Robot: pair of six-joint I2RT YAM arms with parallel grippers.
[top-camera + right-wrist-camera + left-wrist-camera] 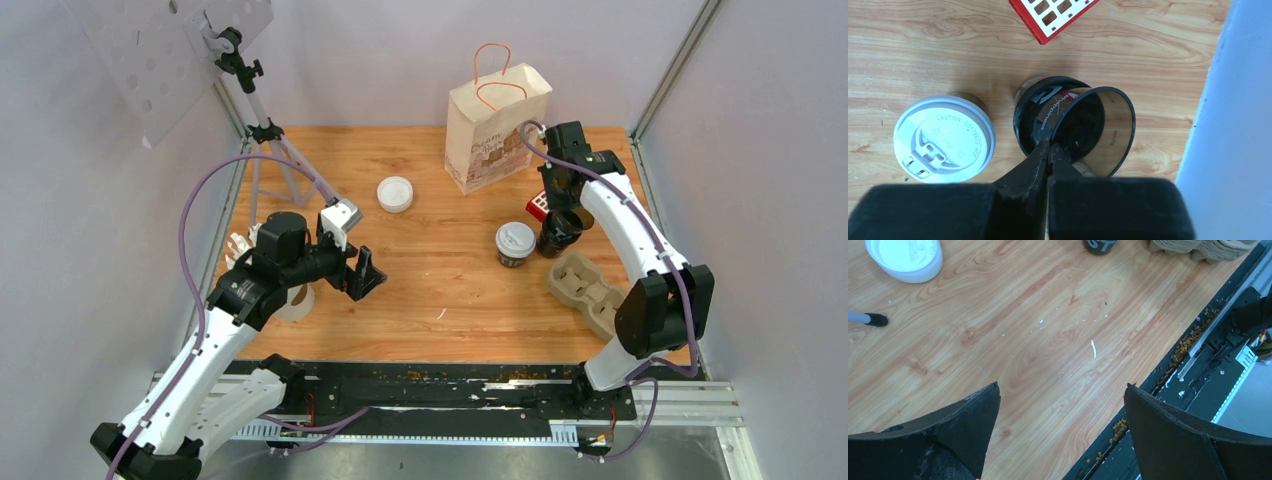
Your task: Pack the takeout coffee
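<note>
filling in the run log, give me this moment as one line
left gripper open above table | right gripper shut on rim of dark lidless cup | white-lidded cup upright beside it, untouched

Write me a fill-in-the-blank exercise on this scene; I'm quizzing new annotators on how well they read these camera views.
1. The lidded coffee cup has a lid coloured ___.
2. The right gripper is pinched shut on the ___ of the dark lidless cup.
3. The left gripper hangs above the wooden table with its jaws ___.
4. The paper bag stands ___ at the back of the table.

Missing words: white; rim; open; upright
</note>
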